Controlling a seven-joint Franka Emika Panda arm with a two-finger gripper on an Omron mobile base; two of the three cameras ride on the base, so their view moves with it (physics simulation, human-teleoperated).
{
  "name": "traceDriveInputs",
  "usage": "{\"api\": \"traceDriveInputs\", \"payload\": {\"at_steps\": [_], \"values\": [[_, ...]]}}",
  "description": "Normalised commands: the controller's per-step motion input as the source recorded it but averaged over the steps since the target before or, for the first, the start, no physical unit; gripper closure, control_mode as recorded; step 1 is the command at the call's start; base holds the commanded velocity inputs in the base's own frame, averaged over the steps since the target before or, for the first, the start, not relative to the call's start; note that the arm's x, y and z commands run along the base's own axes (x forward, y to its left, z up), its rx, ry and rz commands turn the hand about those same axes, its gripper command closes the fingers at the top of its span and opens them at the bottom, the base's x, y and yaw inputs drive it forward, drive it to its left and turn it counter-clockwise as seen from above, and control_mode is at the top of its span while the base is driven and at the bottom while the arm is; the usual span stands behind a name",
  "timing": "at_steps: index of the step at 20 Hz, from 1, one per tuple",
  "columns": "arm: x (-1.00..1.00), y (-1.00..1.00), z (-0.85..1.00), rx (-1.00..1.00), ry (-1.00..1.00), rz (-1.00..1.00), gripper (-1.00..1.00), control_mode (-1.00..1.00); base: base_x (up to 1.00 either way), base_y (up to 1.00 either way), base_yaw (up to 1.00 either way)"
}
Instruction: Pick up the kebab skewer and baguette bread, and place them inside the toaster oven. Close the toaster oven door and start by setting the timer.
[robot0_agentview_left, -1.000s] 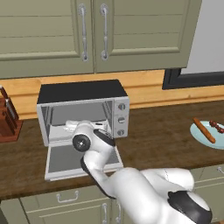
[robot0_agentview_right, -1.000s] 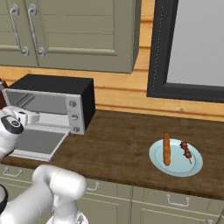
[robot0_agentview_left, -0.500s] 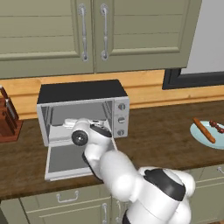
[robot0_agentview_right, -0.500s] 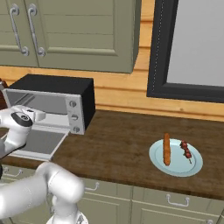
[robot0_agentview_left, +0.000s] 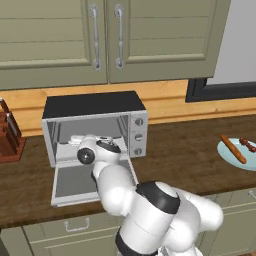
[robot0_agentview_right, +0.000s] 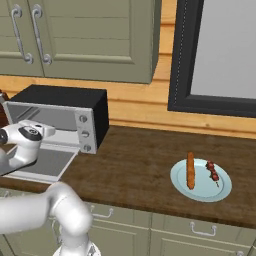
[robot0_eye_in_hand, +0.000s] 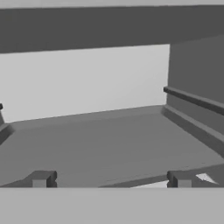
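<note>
Countertop toaster oven (robot0_agentview_left: 95, 127) gapes, tool (robot0_eye_in_hand: 111, 178) spread inside, its tips cropped.

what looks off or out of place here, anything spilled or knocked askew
Nothing spilled or damaged. The toaster oven stands with its door dropped open. The baguette bread and kebab skewer lie side by side on the blue plate. The gripper, jaws wide and empty, faces the bare oven cavity.

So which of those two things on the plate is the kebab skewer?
Look along the wooden counter to the pale blue plate right of the toaster oven. The kebab skewer is the thin stick of dark red chunks on the plate's right side; its neighbour, the baguette bread, is longer, smooth and orange-brown.
</note>
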Motion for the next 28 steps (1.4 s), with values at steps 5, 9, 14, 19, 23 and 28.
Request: {"api": "traceDriveInputs", "payload": {"at_steps": [5, 9, 14, 19, 23, 28], "values": [[0.46, 0.03, -0.06, 0.00, 0.00, 0.00, -1.00, -1.00, 0.00, 0.00, 0.00], [0.47, 0.05, -0.19, -0.02, 0.00, 0.00, -1.00, -1.00, 0.00, 0.00, 0.00], [0.30, 0.06, -0.30, -0.04, 0.03, 0.00, -1.00, -1.00, 0.00, 0.00, 0.00], [0.17, 0.03, -0.28, -0.03, 0.04, 0.00, -1.00, -1.00, 0.00, 0.00, 0.00], [0.01, 0.03, -0.30, -0.03, 0.06, 0.00, -1.00, -1.00, 0.00, 0.00, 0.00], [-0.79, 0.13, -0.61, -0.06, 0.13, 0.06, -1.00, -1.00, 0.00, 0.00, 0.00]]}}
